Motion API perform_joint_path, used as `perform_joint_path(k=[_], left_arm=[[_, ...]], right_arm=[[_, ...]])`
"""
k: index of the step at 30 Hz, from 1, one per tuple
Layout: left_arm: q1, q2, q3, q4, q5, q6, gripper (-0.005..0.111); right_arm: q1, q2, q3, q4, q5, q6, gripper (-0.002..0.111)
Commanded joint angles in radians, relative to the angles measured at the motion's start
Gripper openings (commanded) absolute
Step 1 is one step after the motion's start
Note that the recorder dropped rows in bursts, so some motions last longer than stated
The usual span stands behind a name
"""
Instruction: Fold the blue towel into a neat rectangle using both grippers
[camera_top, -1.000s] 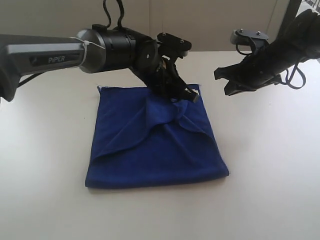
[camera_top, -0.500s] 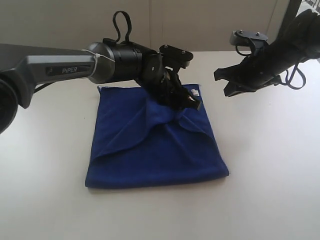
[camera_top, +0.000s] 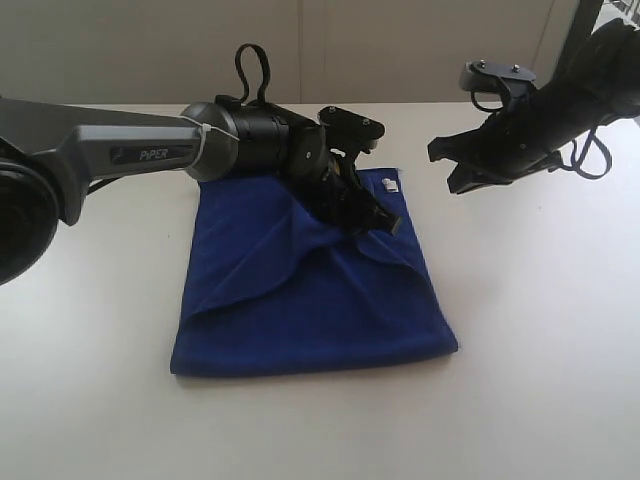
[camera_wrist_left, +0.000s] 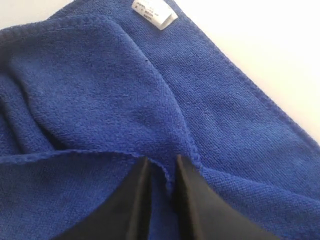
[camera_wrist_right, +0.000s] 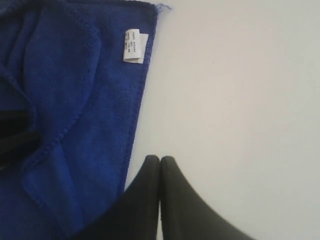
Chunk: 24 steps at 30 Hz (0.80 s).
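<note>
Blue towel (camera_top: 310, 300), spread on the white table (camera_top: 540, 350), roughly square, near the middle of the exterior view. Doubled over, with a loose upper layer running slantwise from the left edge up to the far right corner and puckered there. Small white tag (camera_top: 388, 184) at that far right corner, lying on the cloth.

Down on the puckered part near the tag: left gripper (camera_top: 372, 215), reaching in from the left on its long grey and black arm (camera_top: 130, 150). Black fingers (camera_wrist_left: 137, 200) partly open, a small gap between them, with the hemmed edge of the upper layer running up to the tips. Not yet clamped on that hem.

Off to the right, above bare table and clear of the cloth: right gripper (camera_top: 445, 168), fingers pressed flat together, nothing between them. Just beside the towel's right edge in the right wrist view, not touching it.
</note>
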<state>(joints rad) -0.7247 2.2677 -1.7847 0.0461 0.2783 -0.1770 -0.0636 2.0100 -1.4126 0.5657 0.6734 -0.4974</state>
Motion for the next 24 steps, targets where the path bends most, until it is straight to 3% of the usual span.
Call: perform_joint_path(k=[1,3,9,14,20,24], left_arm=[[-0.007,-0.006,-0.002,0.004,0.004,-0.004,0.006],[-0.007,-0.006,-0.002,0.015,0.006,0.001,0.000],[-0.005,-0.051,-0.019,0.079,0.122,0.001,0.000],[0.004,-0.125,-0.021,0.247,0.271,-0.015,0.000],[0.061,-0.177,-0.021,0.312,0.397,-0.033,0.000],[0.106,-0.179,-0.019,0.312,0.413,-0.027,0.000]], right_arm=[[-0.007,0.003,0.018,-0.002,-0.006,-0.009,0.000],[-0.007,0.006,0.041,0.000,-0.036,-0.009,0.000],[-0.007,0.006,0.045,0.035,-0.041,-0.023,0.000],[-0.007,0.006,0.045,0.266,0.033,-0.241,0.000],[-0.001,0.006,-0.006,0.339,0.080,-0.284,0.000],[0.047,0.033,-0.059,0.335,0.013,-0.287,0.000]])
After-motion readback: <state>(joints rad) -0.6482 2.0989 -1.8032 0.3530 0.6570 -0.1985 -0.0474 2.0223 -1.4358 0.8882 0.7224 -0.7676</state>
